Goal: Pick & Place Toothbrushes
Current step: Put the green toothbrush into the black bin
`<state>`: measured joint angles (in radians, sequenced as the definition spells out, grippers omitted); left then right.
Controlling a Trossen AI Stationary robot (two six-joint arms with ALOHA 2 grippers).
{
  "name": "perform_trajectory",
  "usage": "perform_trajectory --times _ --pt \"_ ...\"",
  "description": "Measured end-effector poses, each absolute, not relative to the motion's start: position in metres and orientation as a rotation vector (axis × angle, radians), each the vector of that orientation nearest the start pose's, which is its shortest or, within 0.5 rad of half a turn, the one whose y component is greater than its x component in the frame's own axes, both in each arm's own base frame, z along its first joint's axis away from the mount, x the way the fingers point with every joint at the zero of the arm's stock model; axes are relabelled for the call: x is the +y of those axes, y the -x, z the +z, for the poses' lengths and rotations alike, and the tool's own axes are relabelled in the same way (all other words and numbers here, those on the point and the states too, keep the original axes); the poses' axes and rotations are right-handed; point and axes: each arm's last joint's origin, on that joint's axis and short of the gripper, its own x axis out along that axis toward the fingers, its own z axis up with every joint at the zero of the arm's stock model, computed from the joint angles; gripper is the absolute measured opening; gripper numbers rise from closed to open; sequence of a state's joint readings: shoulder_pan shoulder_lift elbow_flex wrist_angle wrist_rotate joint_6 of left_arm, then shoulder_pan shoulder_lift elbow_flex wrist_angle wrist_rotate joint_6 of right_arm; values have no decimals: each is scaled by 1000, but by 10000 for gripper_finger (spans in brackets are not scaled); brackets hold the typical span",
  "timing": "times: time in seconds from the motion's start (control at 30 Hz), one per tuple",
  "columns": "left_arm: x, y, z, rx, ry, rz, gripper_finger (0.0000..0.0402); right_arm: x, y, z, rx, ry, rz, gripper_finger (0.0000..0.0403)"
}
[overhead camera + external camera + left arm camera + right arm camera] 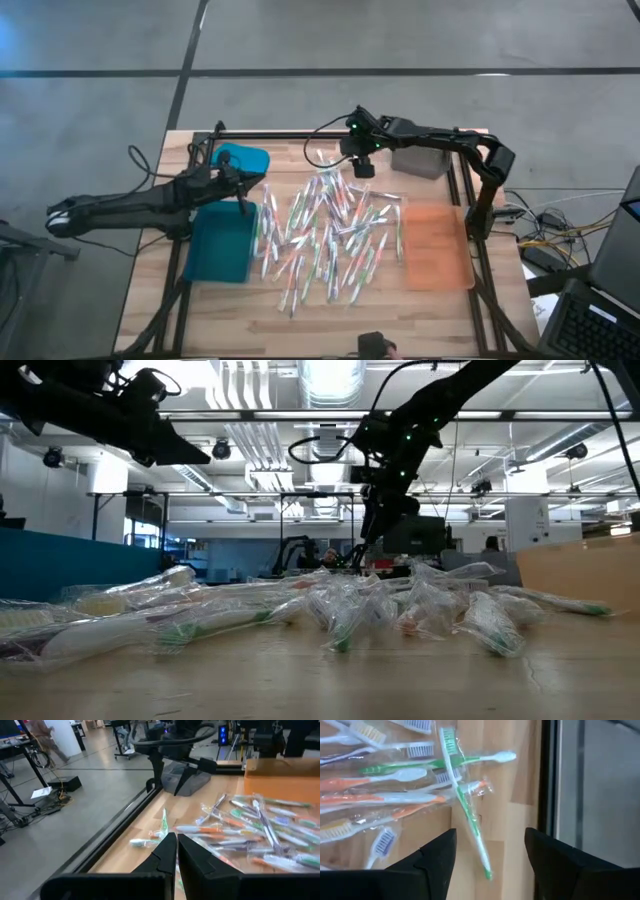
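Reaching for a pick: right gripper (490, 855) spread, hovering over a green toothbrush (465, 810) lying between its fingers; next, lowering and pinching. Left gripper (177, 852) pressed together, empty, beside teal tray (220, 245)

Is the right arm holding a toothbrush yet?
No, the right gripper hangs with fingers open above a green toothbrush on the table.

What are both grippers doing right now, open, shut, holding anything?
Left gripper: shut, empty, above the blue tray.
Right gripper: open, empty, over a green toothbrush.
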<state>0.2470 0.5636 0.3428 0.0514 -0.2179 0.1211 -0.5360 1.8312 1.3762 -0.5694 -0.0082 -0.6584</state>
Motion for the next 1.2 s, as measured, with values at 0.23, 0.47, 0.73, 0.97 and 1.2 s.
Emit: perform_trajectory --times 0.23,0.47,0.73,0.97,1.2 --pt "36 -120 231 203 62 450 19 -199 -336 219 1128 317 -108 235" --pt "31 -107 235 154 112 394 19 -205 -332 220 1145 350 -90 253" --pt "27 -94 244 63 40 351 19 -210 -328 217 1151 341 -87 245" --pt "27 -94 243 78 3 349 21 -208 -328 213 1126 312 -57 222" --pt "28 -98 239 127 4 348 20 -207 -327 207 1128 289 -69 211"
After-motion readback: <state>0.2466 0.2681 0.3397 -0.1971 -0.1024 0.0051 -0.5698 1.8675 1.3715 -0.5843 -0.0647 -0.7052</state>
